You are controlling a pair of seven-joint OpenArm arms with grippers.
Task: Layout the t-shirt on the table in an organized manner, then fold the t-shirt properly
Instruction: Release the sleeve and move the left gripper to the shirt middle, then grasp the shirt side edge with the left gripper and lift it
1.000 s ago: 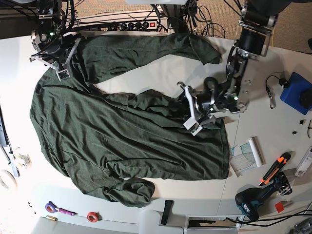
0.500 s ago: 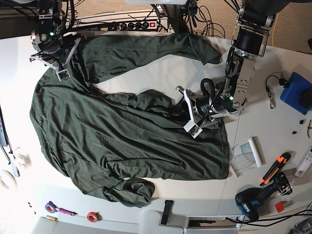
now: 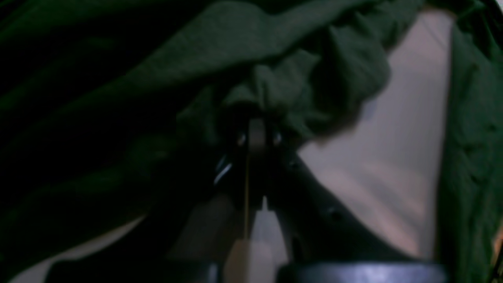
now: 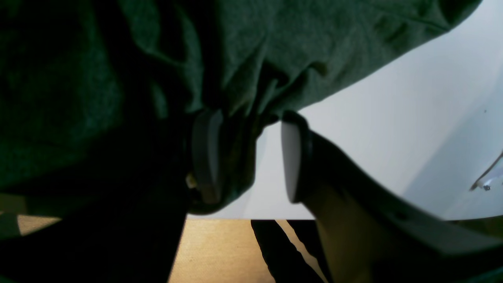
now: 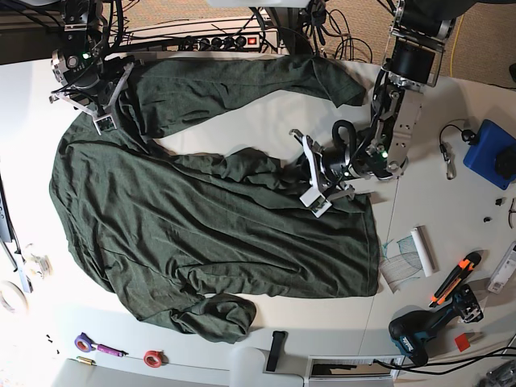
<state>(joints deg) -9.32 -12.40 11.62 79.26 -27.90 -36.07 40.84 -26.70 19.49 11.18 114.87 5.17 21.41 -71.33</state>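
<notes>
A dark green t-shirt (image 5: 201,226) lies rumpled across the white table (image 5: 242,121), one sleeve stretched along the far edge and the hem bunched at the front. My left gripper (image 5: 310,179) sits low near the shirt's middle right. In the left wrist view the left gripper (image 3: 255,122) is shut on a gathered fold of the t-shirt (image 3: 275,47). My right gripper (image 5: 103,117) is at the far left shoulder. Seen from the right wrist, the right gripper (image 4: 249,153) is open, with the t-shirt (image 4: 294,47) lying below the fingers (image 4: 206,153).
A power strip (image 5: 218,40) and cables run along the far edge. At the right lie a blue box (image 5: 492,153), a paper roll (image 5: 415,254), an orange cutter (image 5: 455,278) and a drill (image 5: 423,330). Tape rolls (image 5: 153,357) sit front left.
My left gripper has closed on the fabric, barely moving from where it was. The right arm has stayed where it was.
</notes>
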